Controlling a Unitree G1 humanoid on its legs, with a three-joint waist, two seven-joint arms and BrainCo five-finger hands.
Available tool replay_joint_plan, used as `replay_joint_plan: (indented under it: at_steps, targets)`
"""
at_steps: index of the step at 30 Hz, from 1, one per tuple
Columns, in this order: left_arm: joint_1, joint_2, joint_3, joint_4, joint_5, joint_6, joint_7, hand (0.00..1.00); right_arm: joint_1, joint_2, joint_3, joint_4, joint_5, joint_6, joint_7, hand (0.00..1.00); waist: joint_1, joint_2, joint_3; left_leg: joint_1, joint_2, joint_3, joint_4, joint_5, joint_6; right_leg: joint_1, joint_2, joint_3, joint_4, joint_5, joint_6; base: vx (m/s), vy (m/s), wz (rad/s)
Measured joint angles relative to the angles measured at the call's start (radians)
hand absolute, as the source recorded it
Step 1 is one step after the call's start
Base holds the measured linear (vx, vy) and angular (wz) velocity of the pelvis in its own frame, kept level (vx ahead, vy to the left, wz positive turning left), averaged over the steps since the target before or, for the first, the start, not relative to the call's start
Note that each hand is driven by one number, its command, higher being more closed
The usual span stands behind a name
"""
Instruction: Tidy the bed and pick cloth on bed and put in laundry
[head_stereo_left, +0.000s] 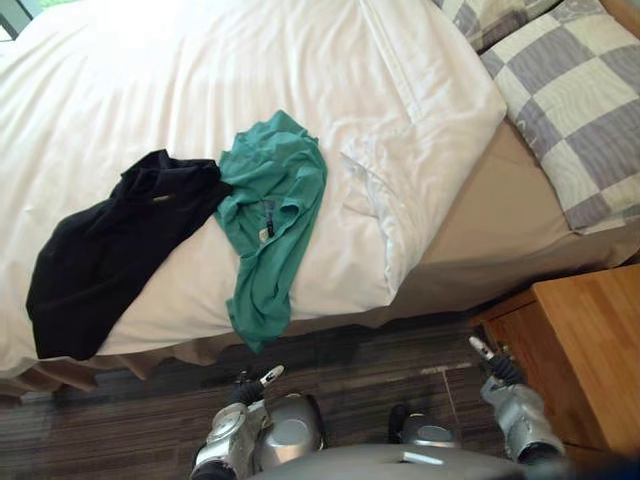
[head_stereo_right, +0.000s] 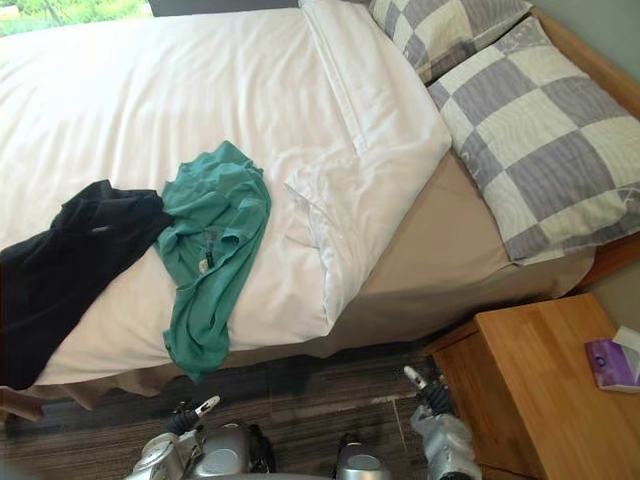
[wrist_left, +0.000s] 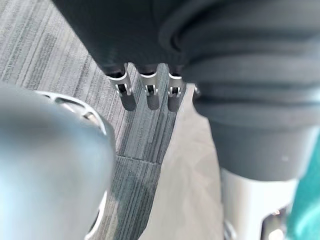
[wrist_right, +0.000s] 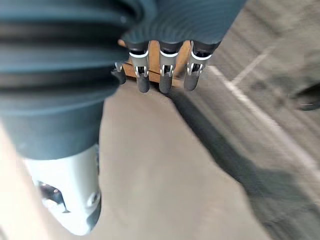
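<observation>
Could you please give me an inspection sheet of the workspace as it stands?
Surface: white duvet rumpled at its corner by the pillows, tan sheet exposed.
Job's things: green garment and black garment lie touching on the duvet; the green one hangs over the near edge.
Clutter: nothing seen.
Hands: left hand and right hand low over the floor, fingers straight, holding nothing.
Cables: nothing seen.
Surroundings: wooden nightstand with a purple packet.

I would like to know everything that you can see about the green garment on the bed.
The green garment is a teal shirt of soft-looking cloth. It lies crumpled and creased on the white duvet, close to the edge of the bed nearest the robot. A small pale tag shows near its middle. Its narrow lower end hangs over the edge toward the floor. On the robot's left it touches the black garment.
</observation>
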Motion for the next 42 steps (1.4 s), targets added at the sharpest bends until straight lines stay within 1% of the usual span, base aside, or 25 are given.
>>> replay_joint_plan:
  at_steps: [1,2,4,5,6,8,9,10,14,16,17,18,19,21,22,23,25,26,29,31,32,33,36,38,42]
  targets:
    - [0.002,0.0,-0.002,0.0,0.011,0.01,0.0,0.0,-0.019,-0.008,-0.007,-0.039,-0.002,0.007,-0.043,0.0,-0.004,-0.001,0.002,0.007,0.0,0.003,-0.025,-0.004,0.006,-0.022,0.005,0.007,0.02,0.0,0.0,-0.08,-0.007,-0.09]
    - [0.002,0.0,-0.004,0.0,0.019,0.012,0.0,0.0,-0.023,-0.012,-0.007,-0.052,-0.002,0.009,-0.051,0.0,-0.004,-0.002,0.002,0.01,0.0,0.003,-0.034,-0.006,0.01,-0.027,0.007,0.008,0.027,-0.001,-0.001,-0.08,0.005,-0.15]
    - [0.002,-0.001,-0.013,-0.007,0.038,0.033,0.005,0.0,-0.032,-0.039,-0.012,-0.129,-0.004,0.012,-0.117,0.0,-0.004,-0.004,0.002,0.019,0.0,0.006,-0.064,-0.022,0.024,-0.055,0.011,0.017,0.067,-0.019,-0.007,-0.09,0.02,-0.1]
    - [0.0,-0.001,-0.019,-0.02,0.038,0.046,0.009,0.0,-0.048,-0.062,-0.024,-0.17,-0.008,0.012,-0.157,0.0,-0.009,-0.004,0.003,0.018,0.0,0.007,-0.081,-0.047,0.035,-0.082,0.013,0.019,0.102,-0.041,-0.012,-0.14,0.045,0.02]
    - [-0.009,0.0,-0.02,-0.022,0.036,0.053,0.012,0.0,-0.071,-0.095,-0.036,-0.208,-0.022,0.01,-0.197,0.0,-0.013,-0.002,0.004,0.019,0.001,0.008,-0.115,-0.088,0.062,-0.118,0.018,0.018,0.145,-0.059,-0.011,-0.15,0.057,0.04]
    - [-0.013,0.017,-0.019,-0.023,0.036,0.062,0.013,0.0,-0.106,-0.111,-0.039,-0.269,-0.105,0.004,-0.26,0.0,-0.004,-0.033,0.019,0.017,-0.008,0.02,-0.118,-0.082,0.069,-0.142,0.007,0.026,0.176,-0.066,-0.012,-0.16,0.049,-0.07]
    - [-0.013,0.022,-0.017,-0.024,0.036,0.07,0.013,0.0,-0.136,-0.122,-0.037,-0.325,-0.151,-0.002,-0.282,0.0,-0.007,-0.043,0.02,0.012,-0.014,0.025,-0.121,-0.083,0.067,-0.153,0.0,0.026,0.181,-0.064,-0.009,-0.16,0.049,-0.12]
    - [-0.012,0.025,-0.018,-0.023,0.036,0.075,0.013,0.0,-0.16,-0.15,-0.026,-0.365,-0.181,-0.008,-0.286,0.0,-0.007,-0.045,0.021,0.005,-0.021,0.026,-0.124,-0.08,0.07,-0.161,-0.007,0.027,0.18,-0.058,-0.005,-0.12,0.064,-0.05]
    - [-0.017,0.026,-0.017,-0.017,0.037,0.078,0.011,0.0,-0.306,-0.246,0.049,-0.426,-0.29,-0.005,-0.267,0.0,-0.005,-0.044,0.021,-0.022,-0.035,0.025,-0.136,-0.07,0.085,-0.171,-0.015,0.023,0.154,-0.033,-0.012,-0.04,0.063,0.04]
    - [-0.022,0.026,-0.017,-0.015,0.044,0.086,0.01,0.0,-0.431,-0.308,0.136,-0.434,-0.338,0.014,-0.228,0.0,-0.001,-0.044,0.024,-0.036,-0.044,0.013,-0.134,-0.061,0.1,-0.186,-0.025,0.006,0.166,-0.03,-0.007,0.03,0.024,0.21]
    - [-0.029,0.025,-0.017,-0.014,0.057,0.087,0.01,0.0,-0.482,-0.33,0.167,-0.43,-0.359,0.026,-0.21,0.0,0.003,-0.042,0.028,-0.043,-0.048,0.005,-0.129,-0.057,0.103,-0.198,-0.032,0.0,0.19,-0.037,-0.011,0.04,-0.001,0.23]
    - [-0.043,0.023,-0.018,-0.01,0.065,0.087,0.01,0.0,-0.544,-0.351,0.202,-0.418,-0.384,0.033,-0.193,0.0,0.017,-0.04,0.033,-0.051,-0.052,-0.002,-0.123,-0.053,0.107,-0.219,-0.041,-0.002,0.233,-0.051,-0.013,0.07,-0.022,0.32]
    - [-0.051,0.023,-0.02,-0.005,0.068,0.087,0.01,0.0,-0.607,-0.35,0.237,-0.395,-0.41,0.039,-0.181,0.0,0.024,-0.033,0.039,-0.056,-0.055,-0.018,-0.123,-0.049,0.113,-0.226,-0.045,-0.014,0.255,-0.055,-0.015,0.08,-0.033,0.36]
    - [-0.054,0.025,-0.021,-0.006,0.076,0.088,0.01,0.0,-0.657,-0.351,0.279,-0.371,-0.432,0.043,-0.165,0.0,0.023,-0.027,0.052,-0.054,-0.057,-0.045,-0.124,-0.047,0.115,-0.212,-0.044,-0.032,0.263,-0.053,-0.017,0.07,-0.039,0.46]
    - [-0.058,0.033,-0.024,-0.006,0.078,0.088,0.011,0.0,-0.706,-0.351,0.325,-0.354,-0.456,0.048,-0.153,0.0,0.023,-0.022,0.067,-0.055,-0.053,-0.072,-0.124,-0.045,0.113,-0.203,-0.037,-0.031,0.267,-0.044,-0.032,0.05,-0.032,0.44]
    - [-0.061,0.041,-0.029,-0.006,0.078,0.088,0.01,0.0,-0.726,-0.351,0.345,-0.351,-0.469,0.052,-0.151,0.0,0.024,-0.023,0.073,-0.056,-0.052,-0.082,-0.124,-0.044,0.11,-0.199,-0.032,-0.03,0.263,-0.04,-0.034,0.06,-0.031,0.39]
    - [-0.077,0.066,-0.04,0.005,0.078,0.095,0.011,0.0,-0.809,-0.351,0.404,-0.352,-0.484,0.07,-0.142,0.0,0.045,-0.024,0.088,-0.075,-0.043,-0.094,-0.125,-0.038,0.103,-0.199,-0.014,-0.029,0.23,-0.019,-0.042,0.03,-0.013,0.1]
    - [-0.081,0.068,-0.04,0.004,0.077,0.096,0.011,0.0,-0.832,-0.351,0.407,-0.353,-0.486,0.074,-0.137,0.0,0.05,-0.026,0.094,-0.081,-0.044,-0.094,-0.125,-0.035,0.103,-0.198,-0.013,-0.029,0.215,-0.017,-0.041,0.01,-0.005,0.09]
    - [-0.089,0.067,-0.038,0.003,0.074,0.096,0.012,0.0,-0.932,-0.357,0.434,-0.355,-0.529,0.104,-0.125,0.0,0.056,-0.016,0.11,-0.124,-0.055,-0.113,-0.122,-0.025,0.107,-0.2,-0.016,-0.041,0.167,-0.009,-0.03,0.0,0.008,0.23]
    - [-0.094,0.063,-0.04,0.003,0.073,0.097,0.012,0.0,-0.976,-0.388,0.493,-0.356,-0.567,0.134,-0.11,0.0,0.065,-0.007,0.12,-0.138,-0.065,-0.12,-0.125,-0.015,0.107,-0.201,-0.022,-0.059,0.15,-0.008,-0.029,0.0,0.003,0.24]
    - [-0.096,0.058,-0.043,0.003,0.073,0.097,0.012,0.0,-1.004,-0.394,0.516,-0.355,-0.595,0.166,-0.101,0.0,0.071,0.0,0.124,-0.152,-0.069,-0.128,-0.125,-0.009,0.106,-0.206,-0.022,-0.066,0.143,-0.008,-0.029,-0.01,-0.017,0.25]
    - [-0.1,0.057,-0.048,0.003,0.072,0.097,0.013,0.0,-1.028,-0.399,0.539,-0.354,-0.604,0.186,-0.093,0.0,0.075,0.007,0.127,-0.173,-0.073,-0.138,-0.127,0.001,0.103,-0.22,-0.023,-0.082,0.143,-0.008,-0.028,-0.03,-0.035,0.28]
    - [-0.116,0.047,-0.05,0.005,0.067,0.097,0.013,0.0,-1.065,-0.419,0.577,-0.342,-0.637,0.238,-0.071,0.0,0.089,0.027,0.151,-0.201,-0.079,-0.15,-0.143,0.028,0.095,-0.244,-0.032,-0.104,0.147,-0.008,-0.029,-0.04,-0.047,0.26]
    - [-0.123,0.043,-0.054,0.006,0.067,0.098,0.013,0.0,-1.069,-0.422,0.591,-0.333,-0.642,0.262,-0.067,0.0,0.099,0.035,0.156,-0.223,-0.079,-0.155,-0.148,0.04,0.092,-0.271,-0.033,-0.109,0.158,-0.01,-0.03,-0.06,-0.043,0.08]
    - [-0.146,0.041,-0.058,0.007,0.078,0.11,0.012,0.0,-1.08,-0.429,0.606,-0.256,-0.679,0.312,-0.057,0.0,0.104,0.05,0.163,-0.283,-0.082,-0.166,-0.164,0.076,0.092,-0.351,-0.041,-0.119,0.205,-0.016,-0.039,-0.08,-0.061,0.09]
